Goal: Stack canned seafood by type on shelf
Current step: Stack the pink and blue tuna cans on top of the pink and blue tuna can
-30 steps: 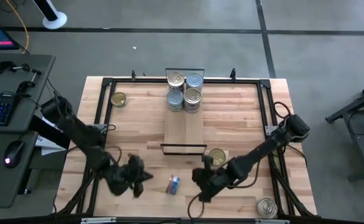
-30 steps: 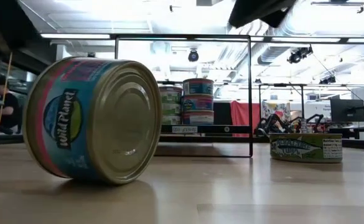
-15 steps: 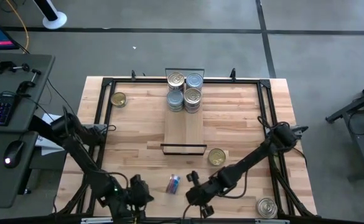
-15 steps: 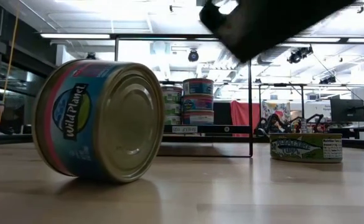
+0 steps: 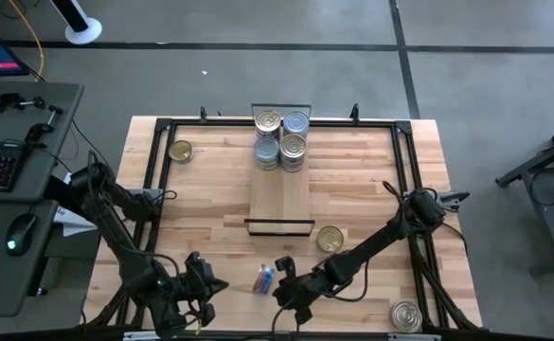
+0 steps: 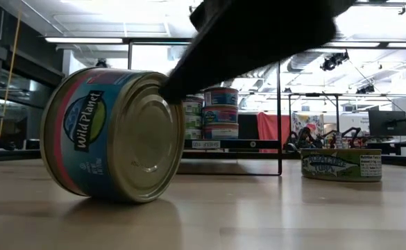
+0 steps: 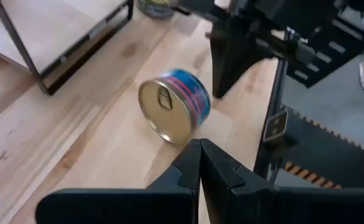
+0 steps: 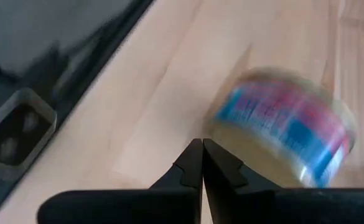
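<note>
Table (image 5: 371, 180): butcher-block top carrying the shelf, both arms and all tins.
Shelf (image 5: 280, 197): narrow plank at the table's centre-rear; stacked tins (image 5: 281, 140) sit at its far end, gold-topped and silver-blue-topped side by side.
Loose tins: one gold-topped (image 5: 180, 151) far left, one (image 5: 330, 239) just right of the shelf's near end, one (image 5: 406, 315) at the near right corner.
Tipped tin (image 5: 264, 279): on its rim near the front edge, blue-and-pink label, axis level with the table, so it may roll.
Right gripper (image 5: 287, 294): fingers pressed together, empty, just right of the tipped tin; the nearer one.
Left gripper (image 5: 204, 287): fingers together, empty, left of the tin, a little farther off.
Key relation: tin lies between the two grippers; judged to need righting or an edge-on grasp.
</note>
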Tool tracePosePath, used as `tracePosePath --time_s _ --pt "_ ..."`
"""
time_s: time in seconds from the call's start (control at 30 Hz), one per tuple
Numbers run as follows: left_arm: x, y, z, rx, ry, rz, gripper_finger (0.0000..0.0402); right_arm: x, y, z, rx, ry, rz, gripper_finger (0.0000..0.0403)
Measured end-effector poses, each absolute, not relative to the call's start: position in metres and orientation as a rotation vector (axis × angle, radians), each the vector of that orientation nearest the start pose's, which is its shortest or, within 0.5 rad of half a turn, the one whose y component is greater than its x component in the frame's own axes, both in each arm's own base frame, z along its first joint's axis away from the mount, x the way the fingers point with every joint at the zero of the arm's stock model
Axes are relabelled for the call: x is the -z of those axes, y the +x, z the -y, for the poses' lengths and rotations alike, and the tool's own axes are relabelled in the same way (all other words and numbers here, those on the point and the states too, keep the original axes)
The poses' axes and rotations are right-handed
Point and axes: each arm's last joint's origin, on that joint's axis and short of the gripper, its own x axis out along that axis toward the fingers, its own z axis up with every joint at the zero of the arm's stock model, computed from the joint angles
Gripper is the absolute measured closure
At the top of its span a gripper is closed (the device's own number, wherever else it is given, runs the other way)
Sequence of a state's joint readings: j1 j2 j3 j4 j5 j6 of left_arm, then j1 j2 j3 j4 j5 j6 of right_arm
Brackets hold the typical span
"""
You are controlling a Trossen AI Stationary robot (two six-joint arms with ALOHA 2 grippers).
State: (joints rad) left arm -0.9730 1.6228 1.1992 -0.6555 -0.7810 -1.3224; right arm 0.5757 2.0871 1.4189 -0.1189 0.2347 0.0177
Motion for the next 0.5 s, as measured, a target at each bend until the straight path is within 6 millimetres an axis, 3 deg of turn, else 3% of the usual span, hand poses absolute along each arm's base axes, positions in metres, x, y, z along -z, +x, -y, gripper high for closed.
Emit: tracePosePath --time_s 0.5 --pt "-0.249 0.209 0.242 -0.347 -0.439 -0.579 0.0402 -0.163 0.397 -0.221 -0.297 -0.282 -0.652 0.0403"
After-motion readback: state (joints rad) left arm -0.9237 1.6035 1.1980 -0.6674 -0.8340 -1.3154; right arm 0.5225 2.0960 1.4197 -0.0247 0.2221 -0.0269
